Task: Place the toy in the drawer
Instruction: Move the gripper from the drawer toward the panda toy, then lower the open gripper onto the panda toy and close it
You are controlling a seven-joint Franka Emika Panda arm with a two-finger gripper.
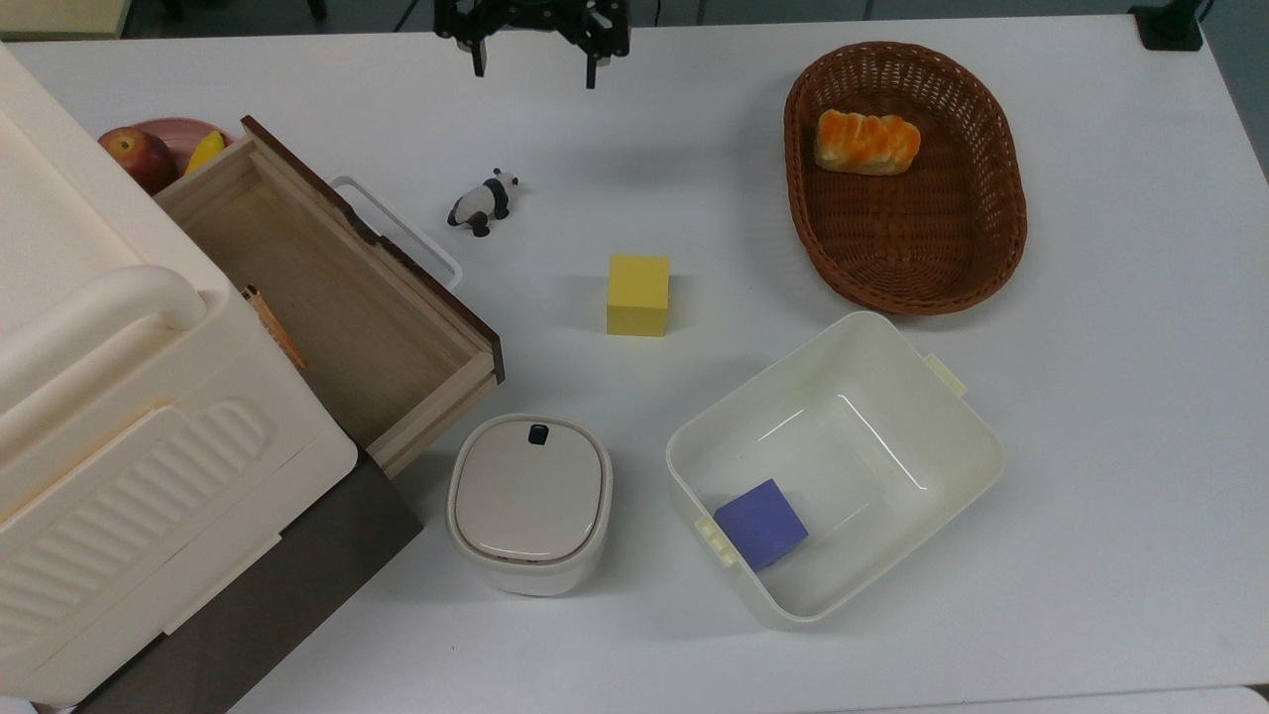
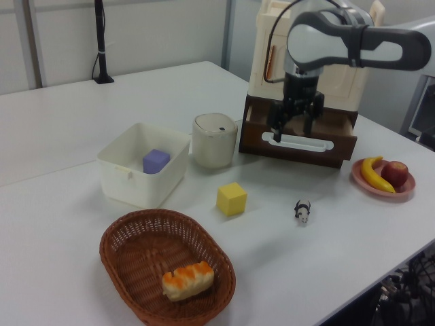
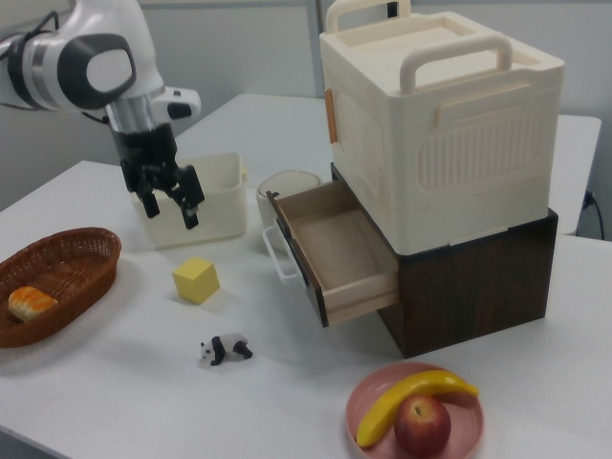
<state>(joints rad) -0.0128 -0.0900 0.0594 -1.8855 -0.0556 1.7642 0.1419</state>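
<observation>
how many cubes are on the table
2: a yellow cube on the bare table, and a purple cube inside the white bin. No others visible.

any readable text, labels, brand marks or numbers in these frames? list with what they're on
None: no readable words, numbers or brand marks in any view.
Small dark mark on the lidded container's lid: a plain dark spot, no characters to be made out.
Cabinet, drawer, white bin, basket: no visible print.

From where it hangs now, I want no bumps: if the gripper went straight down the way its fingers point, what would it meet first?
Most likely bare table. In the right view the open gripper points down over empty tabletop, apart from the toy and the yellow cube. Depth is unclear, so this is a hedged reading.
</observation>
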